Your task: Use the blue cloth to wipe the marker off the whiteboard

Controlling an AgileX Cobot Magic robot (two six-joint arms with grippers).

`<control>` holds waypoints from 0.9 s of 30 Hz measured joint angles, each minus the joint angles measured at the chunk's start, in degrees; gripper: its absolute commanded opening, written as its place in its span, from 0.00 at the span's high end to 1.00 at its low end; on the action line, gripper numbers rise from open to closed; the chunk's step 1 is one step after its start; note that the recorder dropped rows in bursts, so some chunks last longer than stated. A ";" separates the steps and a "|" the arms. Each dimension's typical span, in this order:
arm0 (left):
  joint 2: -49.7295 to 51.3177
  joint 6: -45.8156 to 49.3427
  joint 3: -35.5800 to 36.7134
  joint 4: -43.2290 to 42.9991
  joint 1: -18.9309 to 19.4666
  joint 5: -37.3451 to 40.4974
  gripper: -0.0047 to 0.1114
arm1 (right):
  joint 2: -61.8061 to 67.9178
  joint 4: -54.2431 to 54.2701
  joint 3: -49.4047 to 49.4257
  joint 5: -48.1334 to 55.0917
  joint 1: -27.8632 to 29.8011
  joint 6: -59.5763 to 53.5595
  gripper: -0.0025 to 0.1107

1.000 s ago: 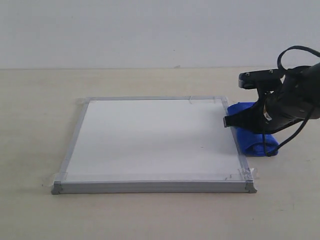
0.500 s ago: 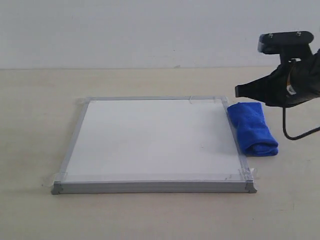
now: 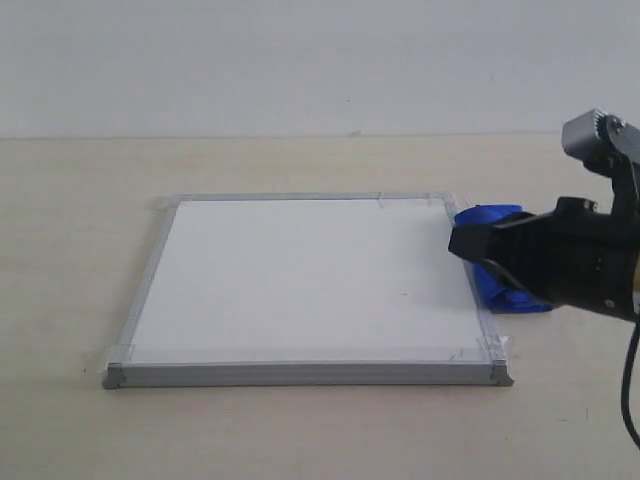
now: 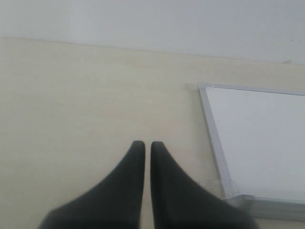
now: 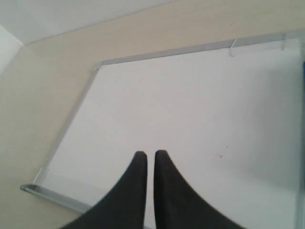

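Lying along the whiteboard's point(image 3: 300, 280) right frame, the blue cloth point(image 3: 487, 214) runs back to front on the pale table point(image 3: 300, 430), half hidden by the right gripper point(image 3: 458, 242), pinched closed and empty. The left gripper point(image 4: 143, 144) is likewise closed. A white wall point(image 3: 300, 60) stands behind.

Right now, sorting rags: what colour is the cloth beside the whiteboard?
Royal blue; the soft folded cloth shows best in the exterior view.

The right end effector point(image 3: 458, 243) has risen, now partly covering the blue cloth point(image 3: 489, 214)
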State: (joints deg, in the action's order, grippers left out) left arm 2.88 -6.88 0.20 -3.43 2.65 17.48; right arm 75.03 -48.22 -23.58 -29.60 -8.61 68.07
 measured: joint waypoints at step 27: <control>0.00 0.00 0.00 0.00 0.00 0.00 0.92 | -1.49 -0.49 3.24 0.97 0.00 0.73 0.97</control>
State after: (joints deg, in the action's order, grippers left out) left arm 2.88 -6.88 0.20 -3.43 2.65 17.48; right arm 73.54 -48.71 -20.35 -28.64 -8.61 68.80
